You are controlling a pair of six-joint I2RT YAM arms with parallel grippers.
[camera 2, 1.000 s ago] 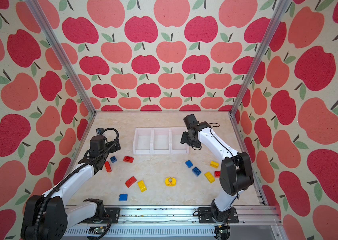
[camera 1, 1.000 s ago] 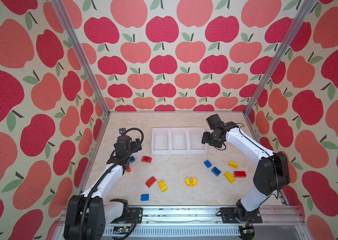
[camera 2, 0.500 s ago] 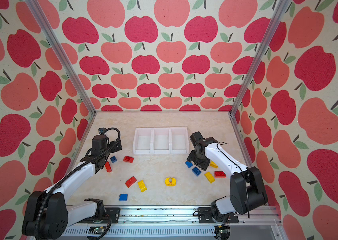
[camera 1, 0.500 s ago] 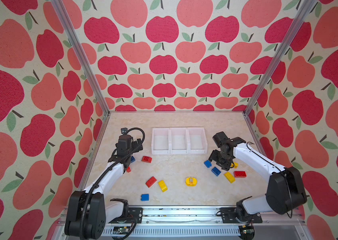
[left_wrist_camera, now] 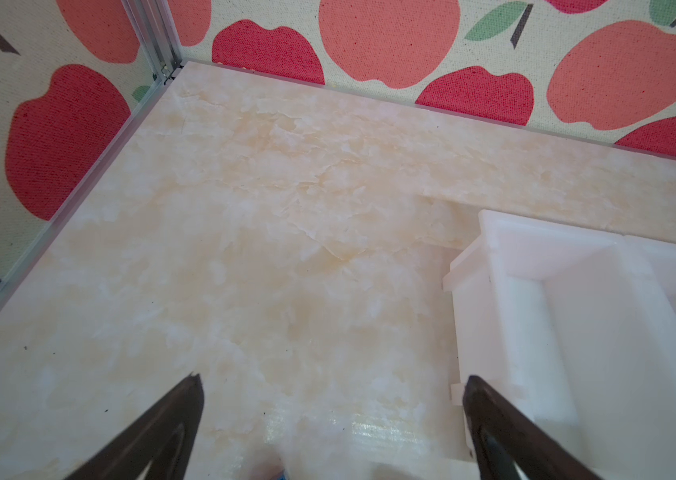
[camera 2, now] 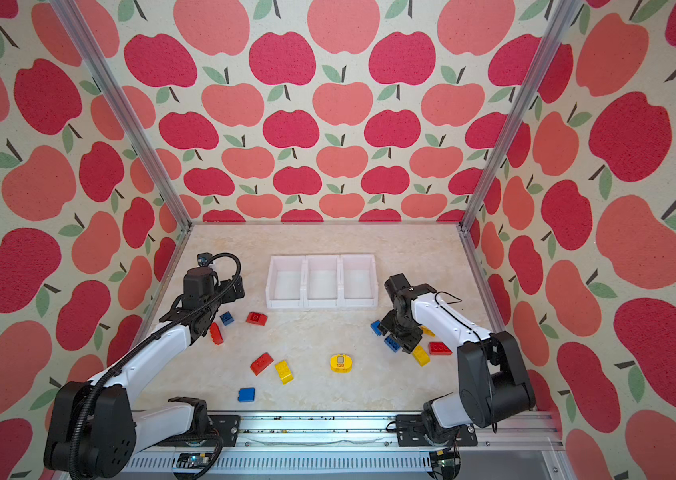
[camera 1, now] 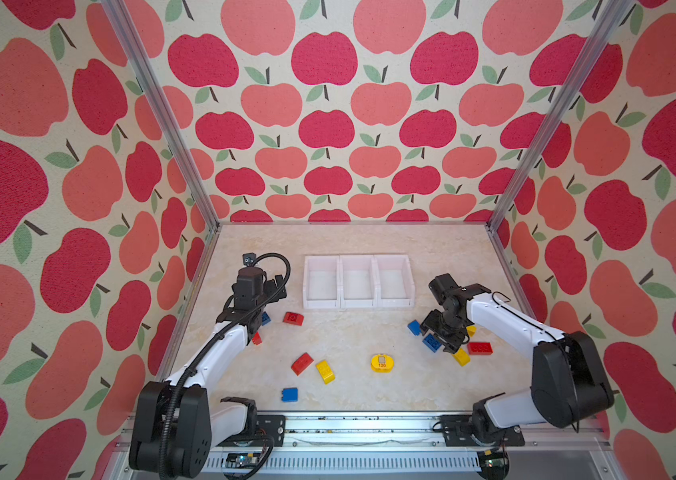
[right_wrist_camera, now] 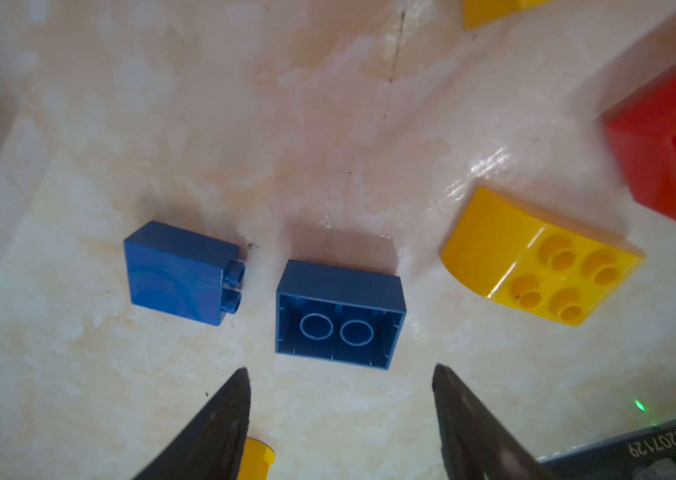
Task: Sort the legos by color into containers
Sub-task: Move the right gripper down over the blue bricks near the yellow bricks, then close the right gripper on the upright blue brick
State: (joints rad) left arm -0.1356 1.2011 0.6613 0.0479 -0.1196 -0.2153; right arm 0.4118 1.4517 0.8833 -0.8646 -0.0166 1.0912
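The three joined white containers (camera 1: 357,282) (camera 2: 321,286) stand empty at the back middle. Legos lie loose on the marble floor. My right gripper (camera 1: 442,338) (right_wrist_camera: 340,370) hangs open and empty just above an upside-down blue brick (right_wrist_camera: 340,313) (camera 1: 431,344). Beside that brick are a blue brick on its side (right_wrist_camera: 180,272) (camera 1: 414,327), a yellow brick (right_wrist_camera: 535,257) (camera 1: 460,356) and a red brick (right_wrist_camera: 672,158) (camera 1: 479,348). My left gripper (camera 1: 276,289) (left_wrist_camera: 333,379) is wide open over bare floor next to the left container's wall (left_wrist_camera: 490,291).
Near the left arm lie a red brick (camera 1: 293,318), a blue one (camera 1: 265,318) and a red one (camera 1: 256,337). In front are a red brick (camera 1: 302,363), a yellow brick (camera 1: 325,371), a blue brick (camera 1: 289,394) and the round yellow "120" piece (camera 1: 382,362).
My right arm has swung from beside the right container forward and down to the blue bricks on the right. The left arm has hardly moved.
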